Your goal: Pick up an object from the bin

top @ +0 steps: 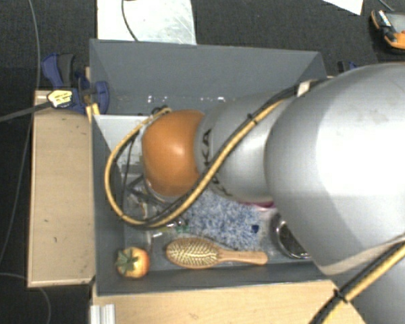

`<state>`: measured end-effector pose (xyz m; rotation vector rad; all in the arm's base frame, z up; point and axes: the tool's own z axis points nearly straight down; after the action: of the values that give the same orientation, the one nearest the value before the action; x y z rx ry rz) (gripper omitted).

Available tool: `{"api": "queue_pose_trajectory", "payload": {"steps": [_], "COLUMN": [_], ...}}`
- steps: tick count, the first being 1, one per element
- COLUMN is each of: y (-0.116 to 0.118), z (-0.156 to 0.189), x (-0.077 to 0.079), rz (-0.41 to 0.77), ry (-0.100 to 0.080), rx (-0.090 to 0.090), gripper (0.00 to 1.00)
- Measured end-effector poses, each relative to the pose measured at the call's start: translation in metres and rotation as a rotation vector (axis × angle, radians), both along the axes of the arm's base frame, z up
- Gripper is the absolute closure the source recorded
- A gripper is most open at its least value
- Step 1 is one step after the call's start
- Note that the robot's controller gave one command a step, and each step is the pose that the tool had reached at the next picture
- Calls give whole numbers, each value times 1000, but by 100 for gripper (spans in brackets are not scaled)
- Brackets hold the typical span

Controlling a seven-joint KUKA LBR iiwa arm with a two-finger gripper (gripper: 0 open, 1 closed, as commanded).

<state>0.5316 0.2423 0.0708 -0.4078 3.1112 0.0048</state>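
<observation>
Fuzzy cloth (223, 223), blue and white: count 1. It lies flat on the floor of the bin (202, 73), mid-front, with its left edge just beside the gripper (147, 206) and partly under the arm.

Other contents, counted:
- Wooden hairbrush (216, 253): 1. It lies along the front wall, oval bristle head to the left and handle pointing right, just in front of the cloth and touching or nearly touching its front edge.
- Toy fruit (133, 262): 1, red-orange with a green leafy top, in the front left corner, near the brush head but apart from it.
- Round metal thing (290, 243): 1, shiny rim, at the front right, mostly hidden under the arm; kind cannot be told.
- Pink sliver (263, 206): 1, at the cloth's right edge under the arm; kind cannot be told.

Writing: dark marks on the arm casing (304, 174) next to the orange cover (170, 150), crossed by the yellow-and-black cable (121, 150); not readable.

Gripper position: low in the left half of the bin, directly beneath the orange cover, which hides most of it. The cable loops round its left side. Dark metal parts show under the cover. Whether the gripper is released, clenched or grasping anything cannot be told. Cloth sits to its right, toy fruit and brush head in front of it, all on the floor.
</observation>
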Motion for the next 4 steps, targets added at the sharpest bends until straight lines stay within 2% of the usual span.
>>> {"api": "queue_pose_trajectory", "payload": {"steps": [1,2,3,4], "y": [-7,-23,-12,-13], "z": [17,48,57,136], "x": [-8,-40,-15,-35], "rz": [-10,-4,-19,-2], "ry": [10,4,-1,7], "rx": [-3,-1,2,-2], "gripper": [0,0,0,0]}}
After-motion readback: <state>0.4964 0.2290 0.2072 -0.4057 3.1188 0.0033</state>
